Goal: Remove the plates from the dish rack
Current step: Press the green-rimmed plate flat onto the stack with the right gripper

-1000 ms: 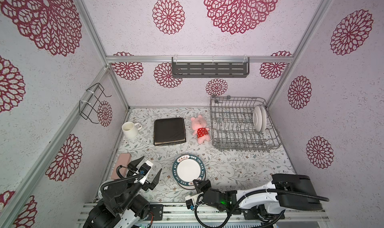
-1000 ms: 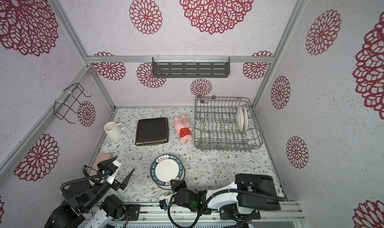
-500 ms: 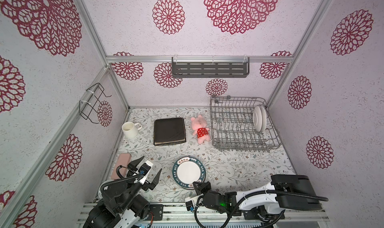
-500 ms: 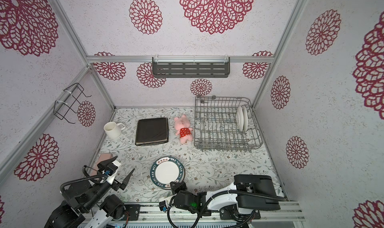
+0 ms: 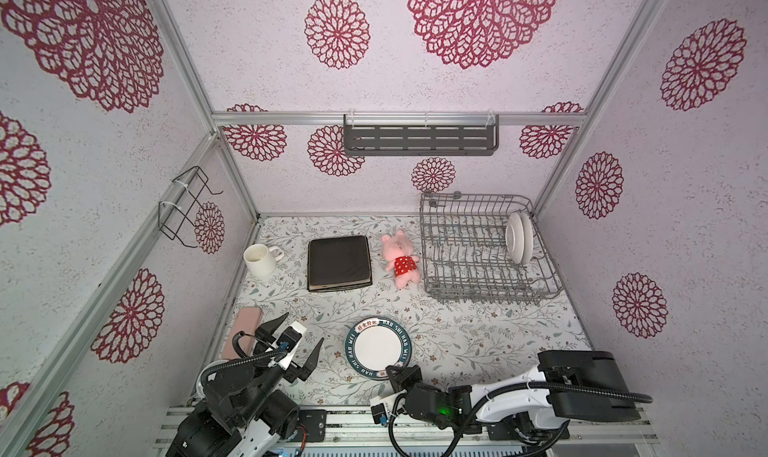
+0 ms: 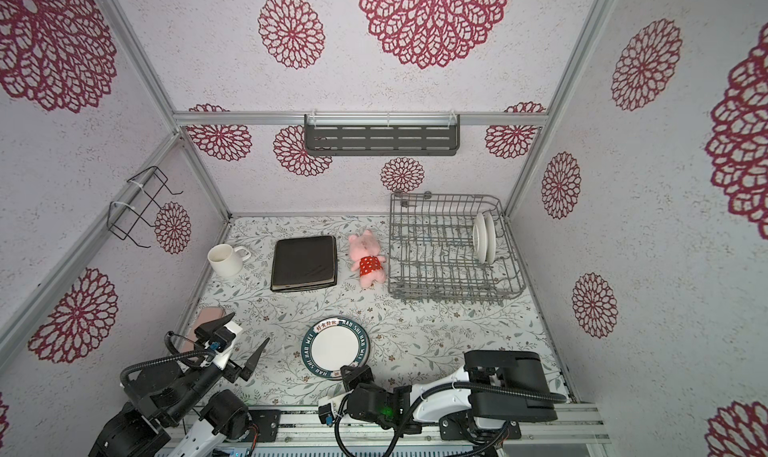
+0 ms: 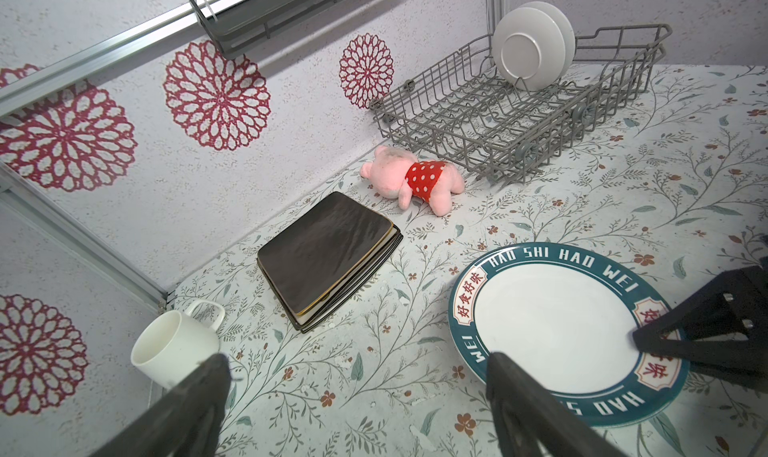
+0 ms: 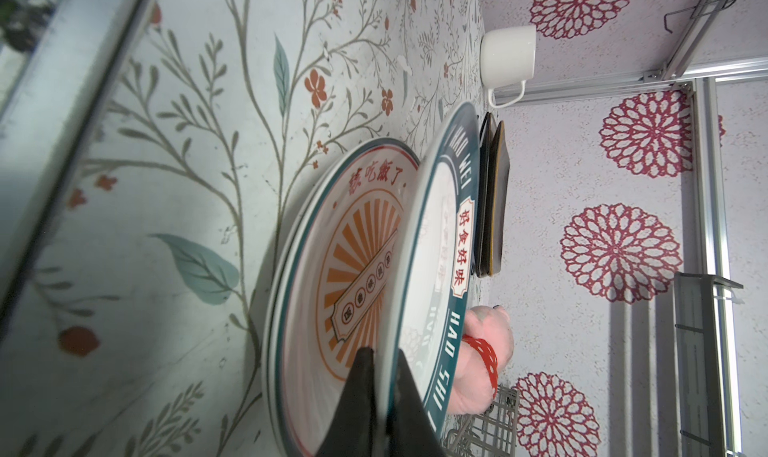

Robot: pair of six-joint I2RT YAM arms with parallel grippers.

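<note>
Now | right gripper (image 5: 400, 374) pinching near rim of teal-rimmed round white plate (image 5: 376, 347), near-centre worktop (image 5: 478, 342) | left gripper (image 5: 302, 330) spread, near left | two white plates (image 5: 517, 238) upright in grey wire dish rack (image 5: 478, 297), far right

Two white plates (image 5: 518, 238) are standing upright in the grey wire dish rack (image 5: 490, 297) — a teal-rimmed plate (image 5: 377, 348) is lying tilted on a sunburst plate (image 8: 357, 243); dark square plates (image 5: 338, 263) are sitting stacked.

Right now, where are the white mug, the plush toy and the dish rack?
white mug (image 5: 257, 254), in a top view, its mouth
plush toy (image 5: 403, 265), in a top view, its red dress
dish rack (image 5: 490, 292), in a top view, its near wall
</note>
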